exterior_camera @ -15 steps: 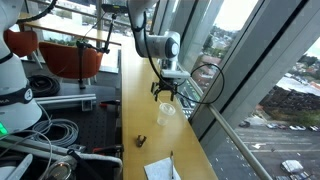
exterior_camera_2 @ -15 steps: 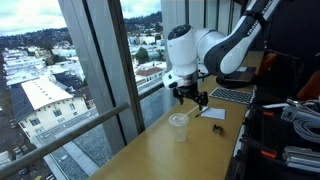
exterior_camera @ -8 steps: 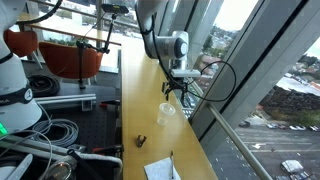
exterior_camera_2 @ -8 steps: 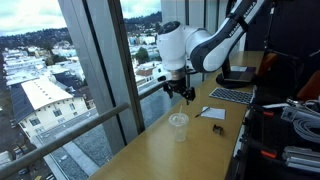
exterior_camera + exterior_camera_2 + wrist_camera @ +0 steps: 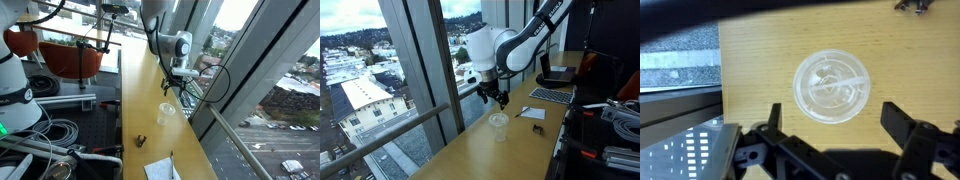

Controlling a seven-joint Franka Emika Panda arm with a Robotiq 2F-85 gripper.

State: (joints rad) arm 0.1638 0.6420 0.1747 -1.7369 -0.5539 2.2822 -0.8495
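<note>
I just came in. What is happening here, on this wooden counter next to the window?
A robot arm is working over a clear plastic cup that stands upright on the counter. Its gripper hovers above the cup with the jaws wide open. It holds nothing and does not touch the cup. The wrist view looks straight down into the cup, which sits between the two open fingers. A small dark thing lies on the counter apart from the cup, untouched.

No readable text or labels appear anywhere.
</note>
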